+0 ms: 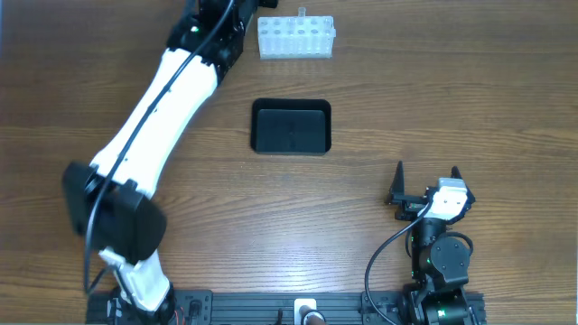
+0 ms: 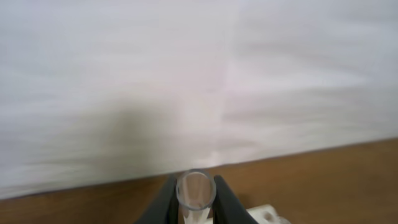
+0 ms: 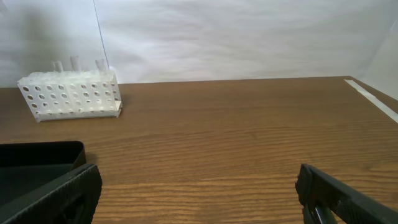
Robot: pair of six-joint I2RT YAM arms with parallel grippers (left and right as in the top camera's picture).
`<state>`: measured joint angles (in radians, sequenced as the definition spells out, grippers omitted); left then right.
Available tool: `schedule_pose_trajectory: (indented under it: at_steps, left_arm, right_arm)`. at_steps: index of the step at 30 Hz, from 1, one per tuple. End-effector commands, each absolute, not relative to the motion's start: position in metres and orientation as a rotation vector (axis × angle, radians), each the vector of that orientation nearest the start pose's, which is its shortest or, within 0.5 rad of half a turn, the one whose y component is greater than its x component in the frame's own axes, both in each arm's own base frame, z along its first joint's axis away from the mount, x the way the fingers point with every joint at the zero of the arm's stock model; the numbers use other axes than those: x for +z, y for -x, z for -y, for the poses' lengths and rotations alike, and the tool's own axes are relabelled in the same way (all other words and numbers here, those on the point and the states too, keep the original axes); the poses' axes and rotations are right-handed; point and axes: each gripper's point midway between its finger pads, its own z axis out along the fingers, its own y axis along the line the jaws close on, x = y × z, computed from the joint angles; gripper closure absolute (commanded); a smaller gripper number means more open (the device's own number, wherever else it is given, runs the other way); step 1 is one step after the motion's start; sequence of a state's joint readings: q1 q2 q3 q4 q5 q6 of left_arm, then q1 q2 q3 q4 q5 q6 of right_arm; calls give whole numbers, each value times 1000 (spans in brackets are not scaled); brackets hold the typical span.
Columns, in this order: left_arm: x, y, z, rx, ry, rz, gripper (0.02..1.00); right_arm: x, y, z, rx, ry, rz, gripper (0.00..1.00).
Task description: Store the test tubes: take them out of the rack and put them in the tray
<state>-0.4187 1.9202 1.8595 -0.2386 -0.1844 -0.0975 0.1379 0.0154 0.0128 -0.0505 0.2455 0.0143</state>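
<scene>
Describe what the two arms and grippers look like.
The left arm is a long white shell with black joints and a black cable along it; the left gripper has dark fingers. The right arm is black with a white wrist block and looping black cable; the right gripper has pointed black fingers.

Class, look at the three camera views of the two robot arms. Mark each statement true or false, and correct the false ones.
1. The left gripper has a test tube between its fingers. True.
2. The right gripper is shut on a tube. False: it is open and holds nothing, far from the rack.
3. The black tray has no tubes in it. True.
4. The rack stands inside the tray. False: it stands on the table, apart from the tray, on the side away from the arm bases.
5. The rack is white and empty. False: it is white, but tubes stick up out of it in the right wrist view.
</scene>
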Motion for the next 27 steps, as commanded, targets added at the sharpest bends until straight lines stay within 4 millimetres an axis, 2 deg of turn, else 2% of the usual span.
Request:
schedule_pose_trajectory:
  at_steps: [1, 3, 7, 12, 17, 27]
  left_arm:
    - [317, -524, 225, -210, -164, -1994, 862]
    - [285, -510, 227, -205, -144, -2126, 866]
    - [221, -481, 217, -136, -20, -2384, 875]
    - [158, -462, 209, -44, 61, -2587, 879]
    - [122, -462, 213, -12, 44, -2659, 864]
    - [87, -451, 208, 54, 45, -2758, 851]
  right_arm:
    - [163, -245, 9, -89, -84, -1617, 7]
    - [163, -245, 9, -89, -84, -1617, 9]
    - [163, -245, 9, -89, -84, -1617, 7]
    - [163, -245, 9, -89, -84, -1617, 9]
    - [163, -245, 9, -89, -85, -1617, 7]
    - [163, -245, 9, -89, -84, -1617, 9]
